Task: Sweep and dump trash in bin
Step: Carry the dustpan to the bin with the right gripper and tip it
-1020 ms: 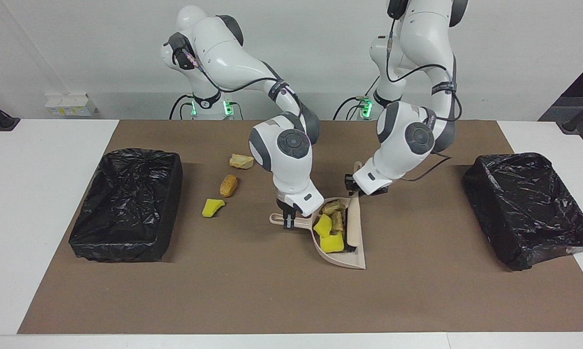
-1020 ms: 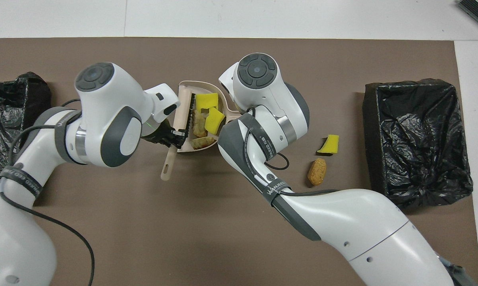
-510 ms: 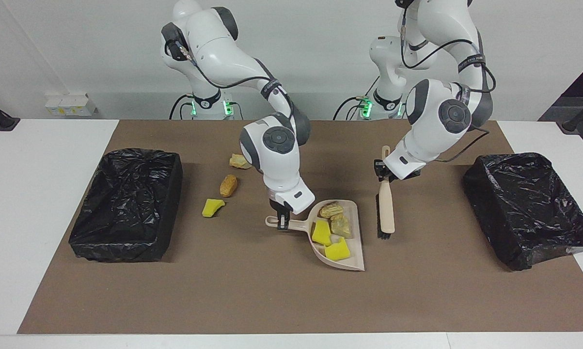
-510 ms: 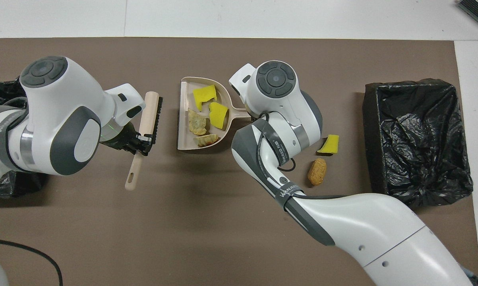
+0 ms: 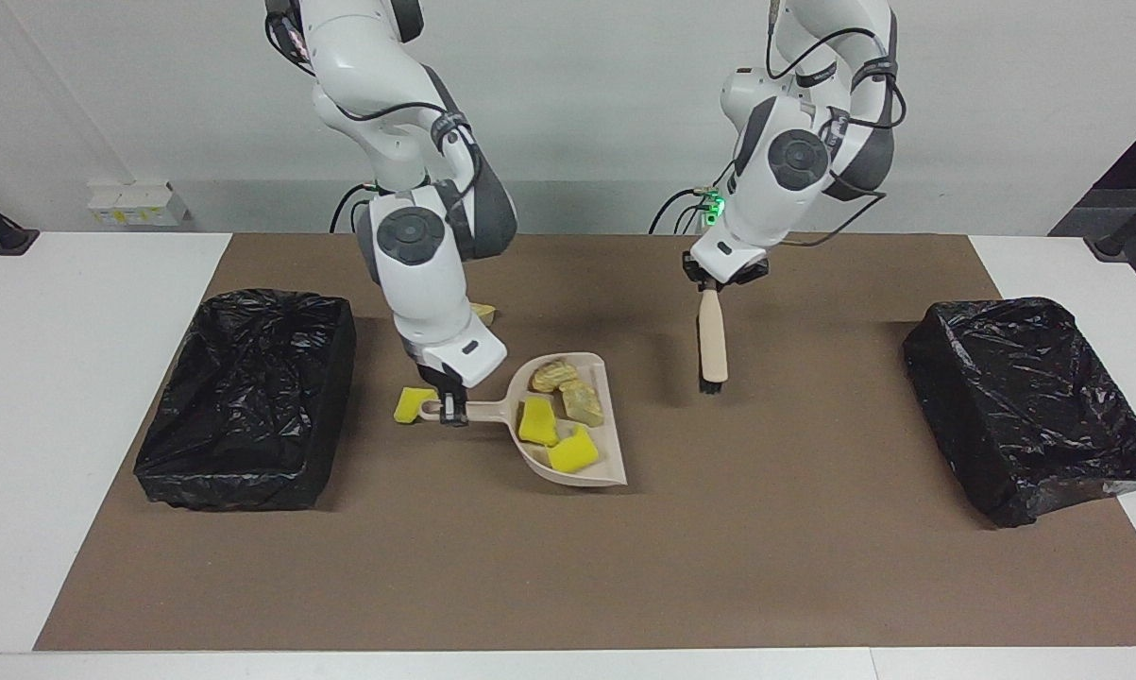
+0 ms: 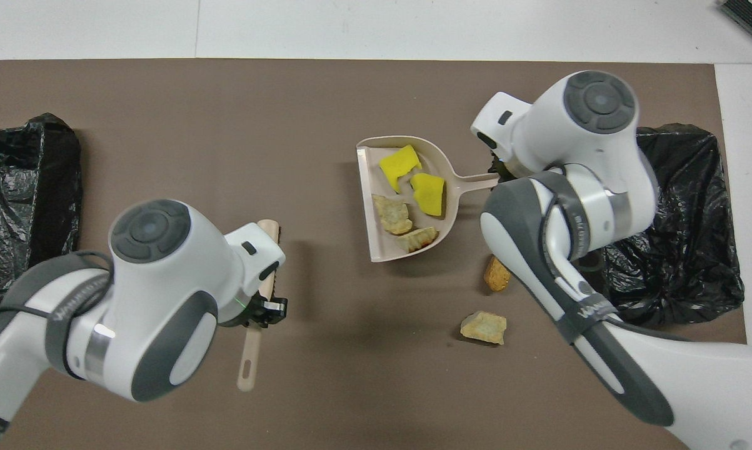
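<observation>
My right gripper (image 5: 452,408) (image 6: 497,178) is shut on the handle of the beige dustpan (image 5: 609,446) (image 6: 368,187) and holds it well above the mat. In the pan lie two yellow chunks of trash (image 5: 536,422) (image 6: 399,164) and two tan pieces (image 5: 582,404) (image 6: 393,214). Loose on the mat are a yellow chunk (image 5: 412,404), an orange piece (image 6: 494,275) and a tan piece (image 6: 483,327). My left gripper (image 5: 709,281) (image 6: 269,309) is shut on the brush (image 5: 712,340) (image 6: 249,362), which is held roughly level over the mat. The bin (image 5: 246,397) (image 6: 682,250) at the right arm's end is lined with black plastic.
A second black-lined bin (image 5: 1030,406) (image 6: 13,187) stands at the left arm's end. Everything rests on a brown mat (image 5: 568,567) over a white table. The right arm hides the orange piece in the facing view and the loose yellow chunk in the overhead view.
The left gripper lifted the brush out of the dustpan and drew it back toward the robots. The right gripper carried the loaded dustpan toward the bin at its own end.
</observation>
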You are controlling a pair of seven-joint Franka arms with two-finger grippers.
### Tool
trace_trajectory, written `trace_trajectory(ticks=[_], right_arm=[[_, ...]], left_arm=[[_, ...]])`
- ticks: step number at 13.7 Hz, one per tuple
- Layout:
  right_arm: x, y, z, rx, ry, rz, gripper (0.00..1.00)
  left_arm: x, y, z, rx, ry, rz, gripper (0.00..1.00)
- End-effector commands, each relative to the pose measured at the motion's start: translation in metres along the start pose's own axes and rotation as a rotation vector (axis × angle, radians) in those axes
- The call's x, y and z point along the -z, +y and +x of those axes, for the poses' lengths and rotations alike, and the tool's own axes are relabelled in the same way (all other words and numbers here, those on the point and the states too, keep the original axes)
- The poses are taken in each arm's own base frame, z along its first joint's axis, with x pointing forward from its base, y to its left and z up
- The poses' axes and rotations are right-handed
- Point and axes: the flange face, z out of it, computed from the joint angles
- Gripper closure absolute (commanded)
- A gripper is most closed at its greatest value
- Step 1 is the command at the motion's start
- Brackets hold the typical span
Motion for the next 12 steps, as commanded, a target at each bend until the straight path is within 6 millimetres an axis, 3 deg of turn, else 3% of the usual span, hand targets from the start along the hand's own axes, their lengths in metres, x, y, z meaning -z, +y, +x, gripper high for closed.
trace_trajectory(ticks=[1,5,7,9,11,12], right_arm=[[0.03,-0.024,-0.055,0.021,0.007,0.023,1.0],[0.066,-0.044,-0.171,0.002,-0.006,0.012,1.0],[0.079,-0.057,-0.232,-0.014,-0.015,-0.009,1.0],[0.081,-0.079,-0.306,-0.039,-0.028,-0.019,1.0],[0.087,-0.1,-0.355,-0.062,-0.052,-0.024,1.0],[0.089,-0.109,-0.372,-0.091,-0.059,-0.023,1.0]], left_arm=[[-0.045,0.028,-0.053,0.0,0.087,-0.002,1.0],[-0.087,0.086,-0.093,0.076,0.162,-0.052,1.0],[-0.115,0.093,-0.1,0.073,0.172,-0.08,1.0],[-0.125,0.094,-0.103,0.067,0.159,-0.065,1.0],[-0.125,0.091,-0.1,0.071,0.156,-0.064,0.83],[-0.124,0.09,-0.097,0.076,0.154,-0.065,0.55]])
